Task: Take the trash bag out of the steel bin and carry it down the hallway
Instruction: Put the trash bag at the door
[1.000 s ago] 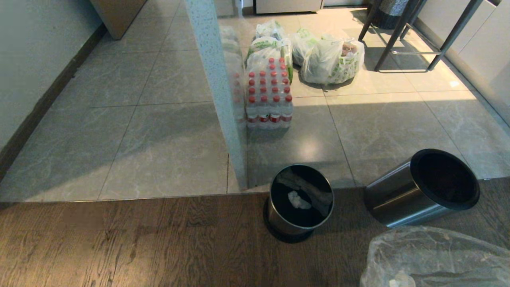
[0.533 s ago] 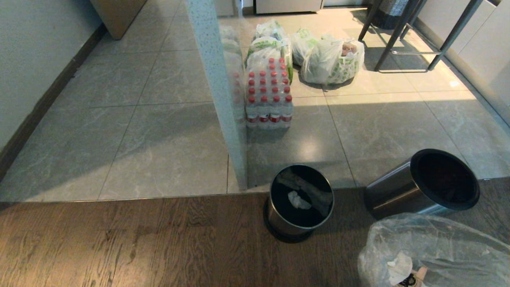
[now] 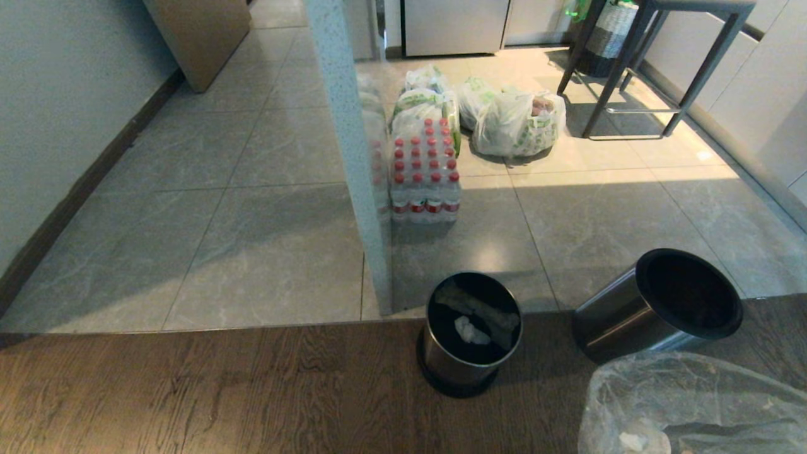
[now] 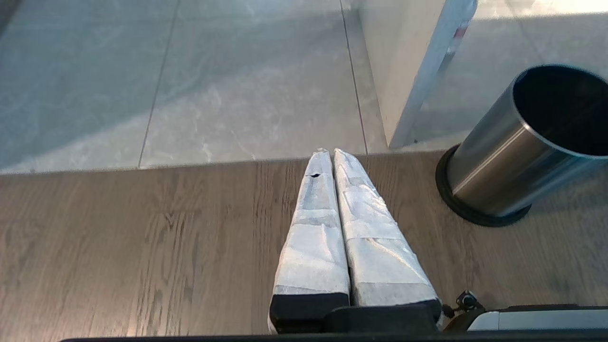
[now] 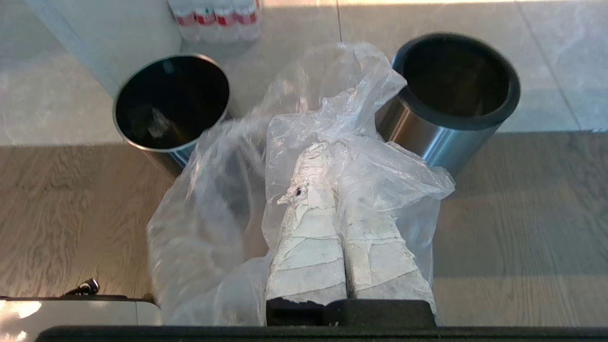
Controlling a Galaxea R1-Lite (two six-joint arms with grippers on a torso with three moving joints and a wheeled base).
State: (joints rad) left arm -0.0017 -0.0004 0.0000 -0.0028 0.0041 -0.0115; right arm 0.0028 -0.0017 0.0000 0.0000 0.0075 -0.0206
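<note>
A: Where is the clear, crinkly plastic trash bag (image 5: 327,123)?

B: Out of the bin. The right gripper (image 5: 327,156), its tape-wrapped fingers pressed together, has the thin film pinched between them. The bag hangs and billows around the fingers, above the dark wood-plank floor (image 3: 189,391). From the head camera its greyish bulk fills the bottom right corner, with a pale crumpled scrap showing through it.

A: And the small round brushed-steel bin with the black foot ring (image 3: 470,334)?

B: Upright at the edge of the wood floor, right where it meets the grey marbled tiles (image 3: 252,252), at the foot of the speckled white partition (image 3: 350,157). A bit of crumpled white litter lies inside it. The wider steel cylinder with the broad black rim (image 3: 662,309) stands to its right, apart from it.

A: The other arm?

B: The left gripper (image 4: 331,154) is empty, fingers closed flat against each other, above the wood floor beside the small bin.

A: Anything farther off?

B: A wrapped pack of red-capped water bottles (image 3: 423,170) on the tiles by the partition, and white grocery bags with green print (image 3: 514,120) behind it.
</note>
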